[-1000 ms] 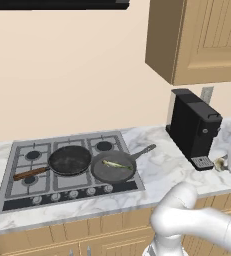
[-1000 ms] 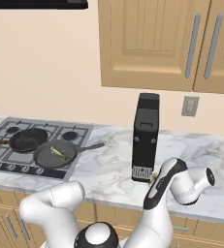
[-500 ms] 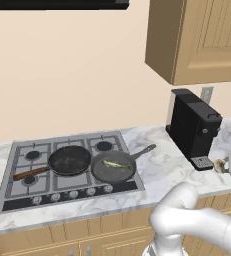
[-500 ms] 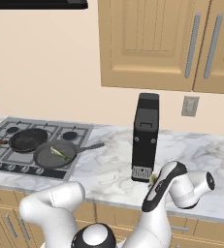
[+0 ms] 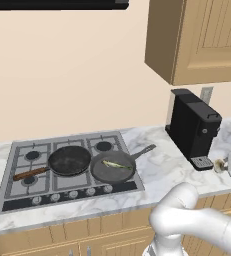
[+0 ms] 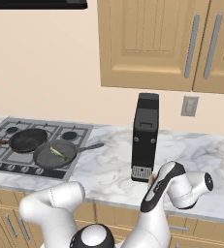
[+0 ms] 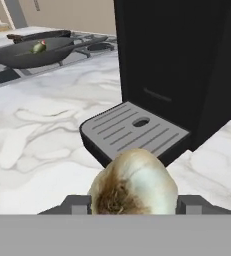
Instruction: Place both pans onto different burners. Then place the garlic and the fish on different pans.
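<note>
- A simulated kitchen: a white-and-grey marble counter (image 5: 157, 170) runs along a cream wall, with light wooden wall cupboards (image 6: 157, 43) above and wooden base cabinets below.
- The gripper (image 7: 134, 202) hangs low over the counter, just in front of the drip tray (image 7: 134, 130) of a black coffee machine (image 5: 192, 127). The garlic (image 7: 134, 185) sits between its two dark finger tips (image 7: 77, 204), one at each side of the bulb. Whether the jaws are pressing the bulb or merely flanking it I cannot tell.
- From the left base view the garlic (image 5: 219, 165) shows as a small beige bulb on the counter just right of the machine's tray, close to the white hand.
- The coffee machine rises as a black wall straight ahead of the gripper; the tray's grey grille is very near the bulb.
- To the left in the hand view, open marble stretches away toward the cooktop (image 5: 17, 185), with nothing lying on that strip.
- The steel cooktop sits well apart from the gripper, on the far side of the machine. Its front knobs lie near the counter's front edge.
- The black pan (image 5: 69, 160), with its brown wooden handle pointing left, sits over the middle burner.
- The dark grey pan (image 5: 99, 172) touches it on the right, its handle reaching over the cooktop's edge toward the machine.
- The fish (image 5: 115, 164) lies inside the grey pan.
- A rear burner (image 5: 103, 146) behind the pans is uncovered.
</note>
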Controlling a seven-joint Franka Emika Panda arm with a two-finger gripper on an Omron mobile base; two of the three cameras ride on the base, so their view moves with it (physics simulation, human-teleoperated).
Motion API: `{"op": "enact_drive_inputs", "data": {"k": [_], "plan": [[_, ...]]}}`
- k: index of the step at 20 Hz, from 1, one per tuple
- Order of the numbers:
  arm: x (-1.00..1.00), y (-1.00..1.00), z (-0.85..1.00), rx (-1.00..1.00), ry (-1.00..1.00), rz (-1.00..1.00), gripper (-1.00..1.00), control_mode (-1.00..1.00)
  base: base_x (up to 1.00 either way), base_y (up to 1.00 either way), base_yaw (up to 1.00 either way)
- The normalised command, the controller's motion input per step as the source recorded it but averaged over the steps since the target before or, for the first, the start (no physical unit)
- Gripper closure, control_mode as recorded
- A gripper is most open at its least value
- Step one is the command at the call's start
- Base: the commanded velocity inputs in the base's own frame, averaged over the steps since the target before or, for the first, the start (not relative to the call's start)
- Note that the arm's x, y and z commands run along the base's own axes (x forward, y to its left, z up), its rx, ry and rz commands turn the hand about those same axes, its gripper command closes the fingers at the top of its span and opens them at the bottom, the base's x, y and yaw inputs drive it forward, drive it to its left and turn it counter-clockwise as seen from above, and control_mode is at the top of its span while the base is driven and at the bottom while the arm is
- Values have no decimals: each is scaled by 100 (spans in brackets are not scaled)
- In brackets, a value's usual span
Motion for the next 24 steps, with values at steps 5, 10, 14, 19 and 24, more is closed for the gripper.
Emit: {"op": "enact_drive_inputs", "data": {"k": [5,10,14,19,24], "plan": [[-1,33,-18,0,0,0,100,-100,0,0,0],[-2,0,0,0,0,0,100,-100,0,0,0],[-28,0,8,0,-1,0,100,-100,0,0,0],[-40,0,35,0,0,0,100,-100,0,0,0],[-33,10,58,0,1,0,100,-100,0,0,0]]}}
